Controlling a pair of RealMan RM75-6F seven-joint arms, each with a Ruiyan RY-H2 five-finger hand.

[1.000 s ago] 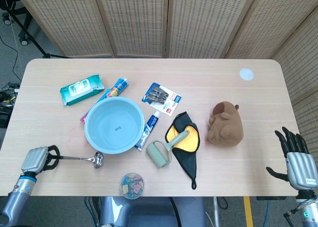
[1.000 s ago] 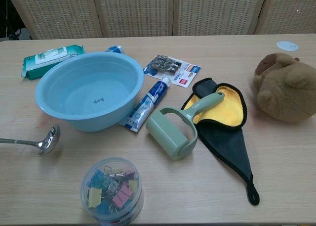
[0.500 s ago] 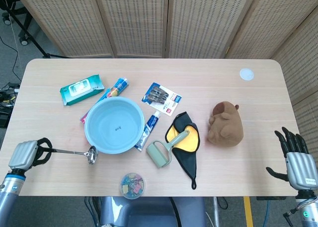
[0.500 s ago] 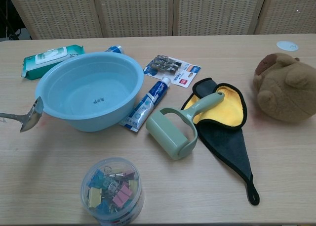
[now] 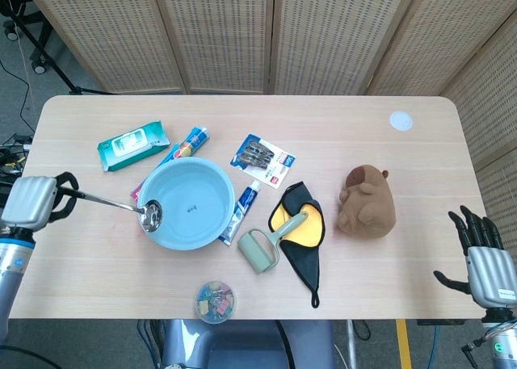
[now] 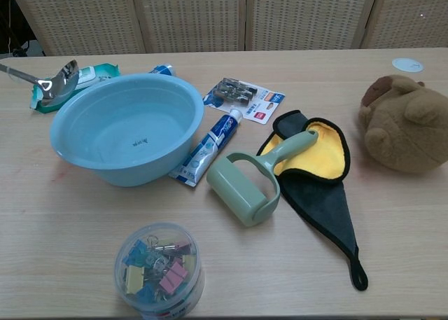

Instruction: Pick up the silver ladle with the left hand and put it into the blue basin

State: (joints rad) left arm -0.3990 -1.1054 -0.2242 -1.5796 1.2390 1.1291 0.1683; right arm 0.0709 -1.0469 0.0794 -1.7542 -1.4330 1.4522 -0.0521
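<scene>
The left hand (image 5: 31, 203) grips the ladle (image 5: 121, 206) by its handle end. The bowl of the ladle hangs over the left rim of the basin (image 5: 212, 218). The right hand (image 5: 483, 254) is spread, holding nothing.

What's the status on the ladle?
Left hand holds ladle by its handle, bowl up at basin left rim, not yet in. Right hand open, idle at table edge. Nothing in the way.

Overhead head view; low, nearer chest view
</scene>
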